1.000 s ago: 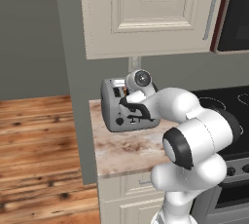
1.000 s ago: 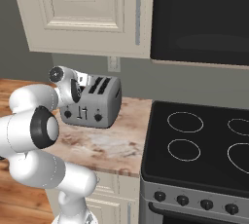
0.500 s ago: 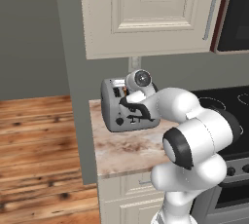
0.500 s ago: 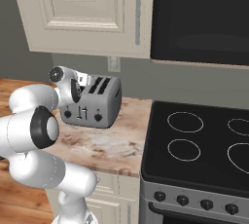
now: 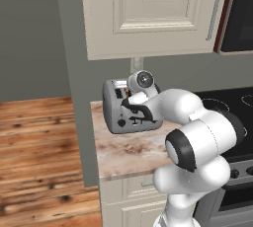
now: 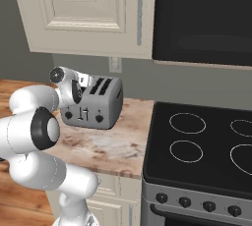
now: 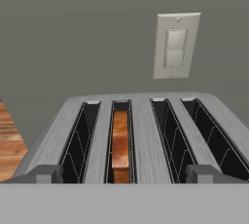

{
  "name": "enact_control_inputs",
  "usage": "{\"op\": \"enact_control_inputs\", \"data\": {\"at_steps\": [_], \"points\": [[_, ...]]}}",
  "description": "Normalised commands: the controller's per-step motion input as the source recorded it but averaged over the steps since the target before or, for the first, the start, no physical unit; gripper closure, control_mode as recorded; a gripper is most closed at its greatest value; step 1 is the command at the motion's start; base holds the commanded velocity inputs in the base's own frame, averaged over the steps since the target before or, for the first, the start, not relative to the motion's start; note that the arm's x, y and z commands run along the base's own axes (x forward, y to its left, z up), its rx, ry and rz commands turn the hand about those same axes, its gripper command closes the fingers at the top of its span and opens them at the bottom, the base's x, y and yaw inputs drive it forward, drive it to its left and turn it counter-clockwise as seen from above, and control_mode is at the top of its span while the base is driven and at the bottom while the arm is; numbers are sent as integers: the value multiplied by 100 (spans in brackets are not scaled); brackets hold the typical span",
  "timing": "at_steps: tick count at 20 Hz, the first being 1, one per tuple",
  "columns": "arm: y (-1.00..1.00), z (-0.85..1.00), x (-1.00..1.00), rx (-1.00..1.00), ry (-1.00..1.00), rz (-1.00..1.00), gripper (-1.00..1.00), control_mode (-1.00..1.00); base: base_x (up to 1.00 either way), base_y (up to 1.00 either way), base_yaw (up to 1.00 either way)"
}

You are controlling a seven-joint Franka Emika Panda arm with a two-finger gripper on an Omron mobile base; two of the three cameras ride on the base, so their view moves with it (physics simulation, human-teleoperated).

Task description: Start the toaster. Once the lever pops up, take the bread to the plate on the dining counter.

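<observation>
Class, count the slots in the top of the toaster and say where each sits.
4, side by side across the toaster: the second from the left holds the bread; the other three look empty.

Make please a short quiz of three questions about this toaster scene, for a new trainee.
1. True or false: the bread sits in the toaster slot second from the left in the hand view.
2. The gripper is: A) open, holding nothing; B) shut on the bread.
3. What hangs on the wall behind the toaster?

Key:
1. True.
2. A.
3. A light switch plate.
</observation>
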Motion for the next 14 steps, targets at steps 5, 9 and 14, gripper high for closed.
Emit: {"op": "enact_control_inputs", "data": {"at_steps": [5,9,14], "points": [[0,0,0,0,0,0,-100,-100,0,0,0],[0,0,0,0,0,0,-100,-100,0,0,0],[0,0,0,0,0,0,-100,-100,0,0,0]]}}
